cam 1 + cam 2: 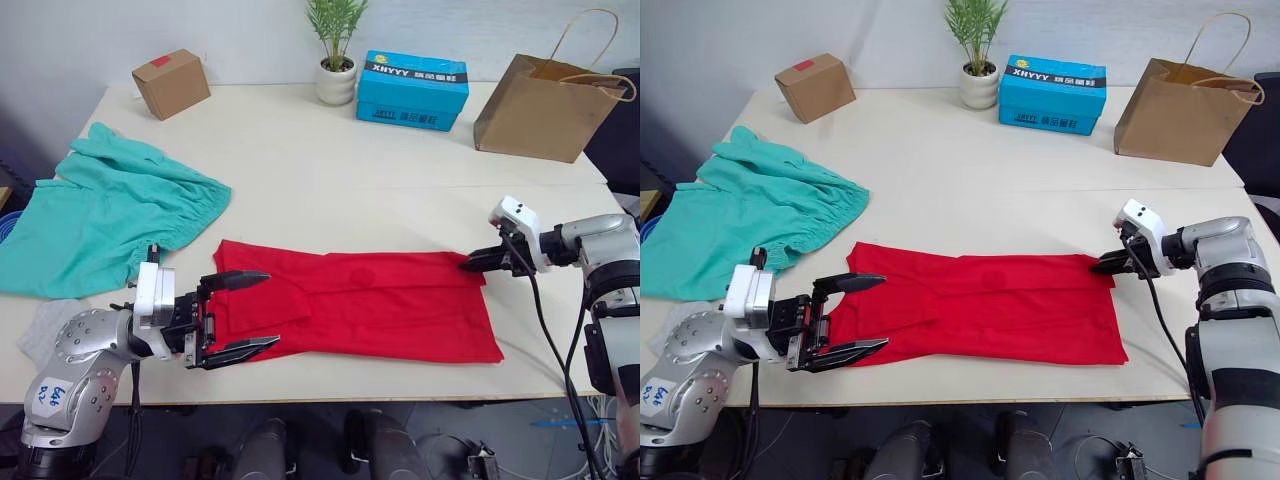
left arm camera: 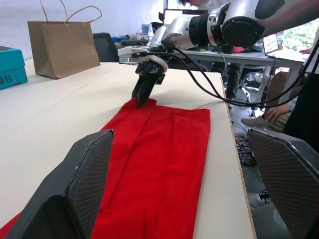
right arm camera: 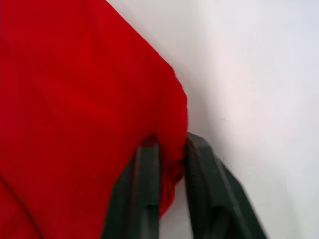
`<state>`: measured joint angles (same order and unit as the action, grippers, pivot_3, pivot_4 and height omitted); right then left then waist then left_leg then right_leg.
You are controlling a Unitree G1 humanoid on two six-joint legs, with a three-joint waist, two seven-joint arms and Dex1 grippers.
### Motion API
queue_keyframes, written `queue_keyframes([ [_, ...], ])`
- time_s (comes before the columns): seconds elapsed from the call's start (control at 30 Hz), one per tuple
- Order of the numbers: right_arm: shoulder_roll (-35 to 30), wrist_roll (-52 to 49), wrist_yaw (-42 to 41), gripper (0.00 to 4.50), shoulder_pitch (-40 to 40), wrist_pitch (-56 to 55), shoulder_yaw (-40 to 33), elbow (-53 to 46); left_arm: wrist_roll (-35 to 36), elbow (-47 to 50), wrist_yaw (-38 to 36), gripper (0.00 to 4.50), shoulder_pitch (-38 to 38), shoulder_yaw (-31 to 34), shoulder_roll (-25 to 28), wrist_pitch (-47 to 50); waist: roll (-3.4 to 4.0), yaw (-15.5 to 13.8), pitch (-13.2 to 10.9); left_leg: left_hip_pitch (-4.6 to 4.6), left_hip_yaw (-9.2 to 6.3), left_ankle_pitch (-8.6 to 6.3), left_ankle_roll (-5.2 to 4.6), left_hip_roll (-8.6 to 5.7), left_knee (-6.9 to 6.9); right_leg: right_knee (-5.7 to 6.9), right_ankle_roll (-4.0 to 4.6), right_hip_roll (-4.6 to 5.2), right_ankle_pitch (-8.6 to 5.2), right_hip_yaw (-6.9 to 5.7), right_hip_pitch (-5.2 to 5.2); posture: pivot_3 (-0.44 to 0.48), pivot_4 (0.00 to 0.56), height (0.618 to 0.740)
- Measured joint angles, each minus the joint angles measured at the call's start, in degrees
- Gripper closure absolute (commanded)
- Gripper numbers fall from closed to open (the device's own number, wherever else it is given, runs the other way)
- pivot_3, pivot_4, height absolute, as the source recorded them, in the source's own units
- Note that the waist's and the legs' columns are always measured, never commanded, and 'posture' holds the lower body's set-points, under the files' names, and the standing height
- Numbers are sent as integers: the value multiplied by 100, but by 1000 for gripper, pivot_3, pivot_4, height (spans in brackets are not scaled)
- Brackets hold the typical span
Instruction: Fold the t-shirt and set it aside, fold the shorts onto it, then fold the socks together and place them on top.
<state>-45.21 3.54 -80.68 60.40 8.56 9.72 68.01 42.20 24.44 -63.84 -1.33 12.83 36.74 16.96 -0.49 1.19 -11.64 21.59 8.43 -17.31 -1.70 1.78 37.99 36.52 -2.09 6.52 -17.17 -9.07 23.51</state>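
Two grippers bracket the t-shirt (image 1: 370, 305), lying long and flat near the table's (image 1: 330, 170) front edge: your right gripper (image 1: 473, 264) pinches its far corner, your left gripper (image 1: 240, 315) gapes wide at the other end. Limp cotton sags, so grab corners; shorts (image 1: 100, 215), socks (image 1: 45, 325), boxes and bag (image 1: 545, 105) stand clear.

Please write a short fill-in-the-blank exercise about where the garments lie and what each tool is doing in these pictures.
1. The right tool is shut on a far corner of the ____.
2. The left tool stands ____ at the t-shirt's other end.
3. The teal shorts lie on the robot's ____ side of the table.
4. The brown paper bag stands beside the ____ box.

Missing words: t-shirt; open; left; blue
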Motion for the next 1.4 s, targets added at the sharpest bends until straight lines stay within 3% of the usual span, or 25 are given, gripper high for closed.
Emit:
queue_keyframes([
  [0.43,194,891,2773,4476,506,-1929,28,652,-222,-279,732,0,-727,-94,-403,-140,1,52,0,0,2,9,12,1,-2,3,-1,-7,1,2,2,0,150,740],
  [0.6,309,923,2865,4476,582,-2140,-107,758,-583,-820,726,0,-1018,-196,-430,-474,1,48,-1,1,2,12,10,2,-2,3,-1,-9,1,2,4,0,150,740],
  [0.7,301,802,2305,3825,584,-1970,-255,776,-671,-1293,405,0,-1228,-229,-286,-623,1,34,-1,2,2,13,7,1,-2,3,-1,-8,1,2,2,0,150,740],
  [0.97,-226,395,1905,1198,441,-2016,-847,621,-958,-2580,-147,0,-2182,-514,-178,-711,3,36,-2,4,2,14,6,0,-4,2,-2,-8,1,-1,3,0,150,740],
  [1.03,-482,37,1428,428,191,-1384,-1153,442,-1262,-3191,-275,0,-2562,-740,-185,-838,3,25,-2,5,1,15,5,-1,-4,4,-2,-9,1,-4,2,0,150,740],
  [1.1,-680,-144,1162,37,-49,-626,-1260,134,-1529,-3687,-312,0,-2892,-886,-201,-993,3,24,-2,5,2,16,3,-1,-3,6,-2,-8,1,-3,4,0,150,740],
  [1.17,-910,-404,932,37,-523,724,-1398,-728,-1890,-4395,-323,0,-3399,-1052,-246,-1278,3,6,-2,6,1,16,2,-1,-1,5,-2,-7,2,-3,4,0,150,740],
  [1.27,-1223,-1268,956,37,-1968,3636,-2057,-3316,-2686,-5562,-174,0,-4310,-1466,-388,-1786,4,-67,-1,9,-5,15,3,0,-2,4,-2,-6,2,-5,8,0,150,740],
  [1.4,-1214,-2106,1379,37,-3382,6730,-3015,-5825,-3196,-6727,-140,0,-5012,-1789,-742,-2035,6,-110,0,12,-7,11,6,1,-2,6,-2,-7,2,-7,13,0,150,740],
])
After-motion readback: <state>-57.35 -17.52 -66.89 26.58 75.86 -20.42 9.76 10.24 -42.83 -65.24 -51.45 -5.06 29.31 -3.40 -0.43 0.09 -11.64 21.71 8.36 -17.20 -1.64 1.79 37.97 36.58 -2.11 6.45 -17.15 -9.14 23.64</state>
